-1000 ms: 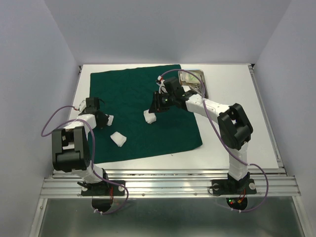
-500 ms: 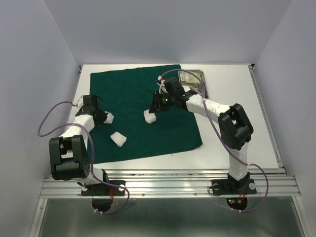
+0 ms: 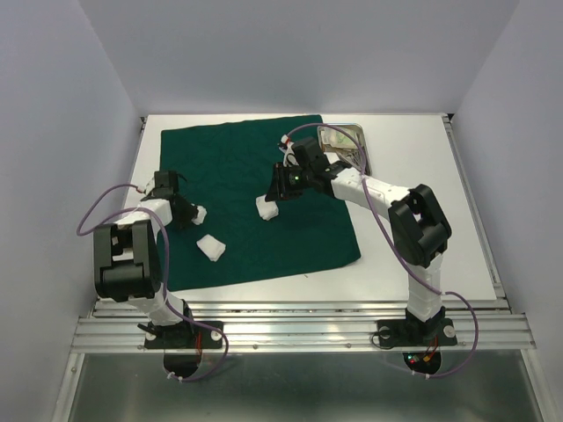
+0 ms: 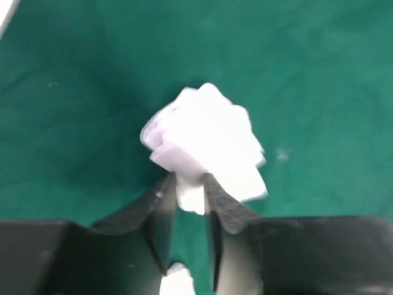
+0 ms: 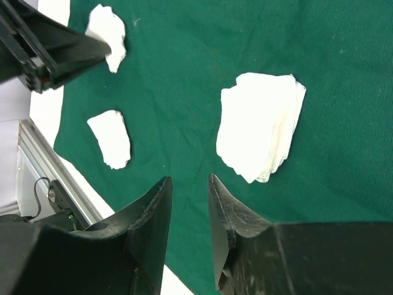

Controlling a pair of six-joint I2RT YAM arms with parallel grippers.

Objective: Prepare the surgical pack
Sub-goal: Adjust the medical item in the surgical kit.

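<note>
Gauze (image 4: 206,138) edge sits in left end effector (image 4: 188,181), can't tell if gripped; lifting could drag it off drape (image 4: 319,61). Right end effector (image 5: 189,181) parted, empty, above second pad (image 5: 261,126).

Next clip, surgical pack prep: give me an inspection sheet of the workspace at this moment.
Surface: white table; dark green drape spread over its left and middle.
Job's things: three gauze pads on the drape: left pad, front pad, middle pad. Steel tray beside the drape's far right corner, partly hidden by the right arm.
Clutter: nothing seen.
Grippers: left gripper jaws narrowly apart around the left pad's edge, grip unclear. Right gripper jaws open, empty, over the drape.
Cables: purple cable loops off each arm.
Surroundings: pale walls; metal rail at the front.
</note>
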